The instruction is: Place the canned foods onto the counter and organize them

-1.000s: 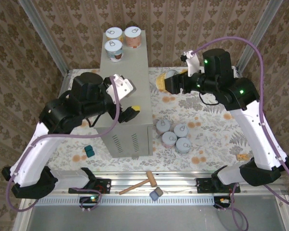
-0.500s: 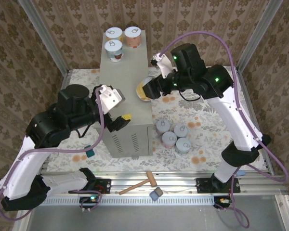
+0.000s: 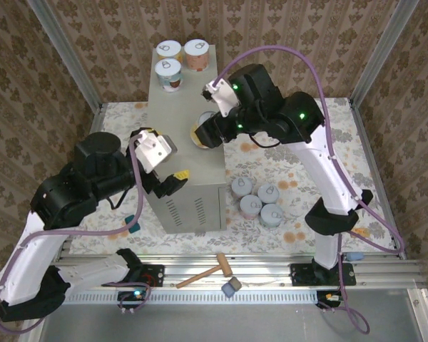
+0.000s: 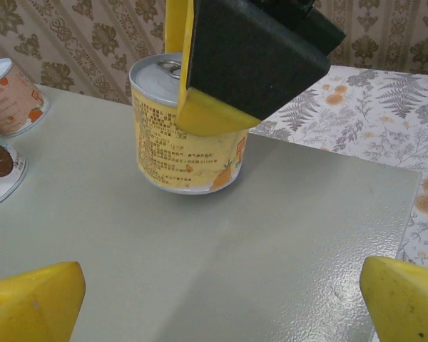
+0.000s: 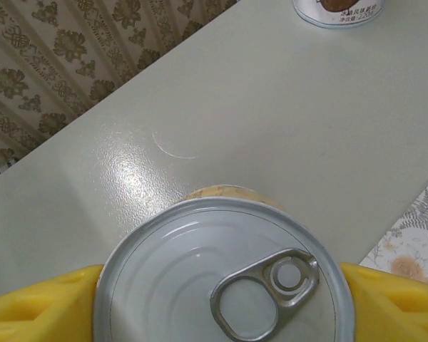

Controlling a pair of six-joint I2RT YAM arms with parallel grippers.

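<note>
Counter [image 4: 221,242] now w/ yellow can [image 4: 172,153]

Brown wallpaper [image 3: 271,43] with a repeating pale damask motif covers the far wall and both side walls, and two bare aluminium posts [image 3: 66,57] slant down its far corners to the far edge of the bench [image 3: 278,171]. The bench top carries a white cover printed with grey fern leaves and small orange flowers, and its near edge ends in ribbed aluminium rails [image 3: 271,267] with a plain grey tray [image 3: 235,320] nearer still. The light is even and soft, falling from above and leaving only faint shadows on the cover.
</note>
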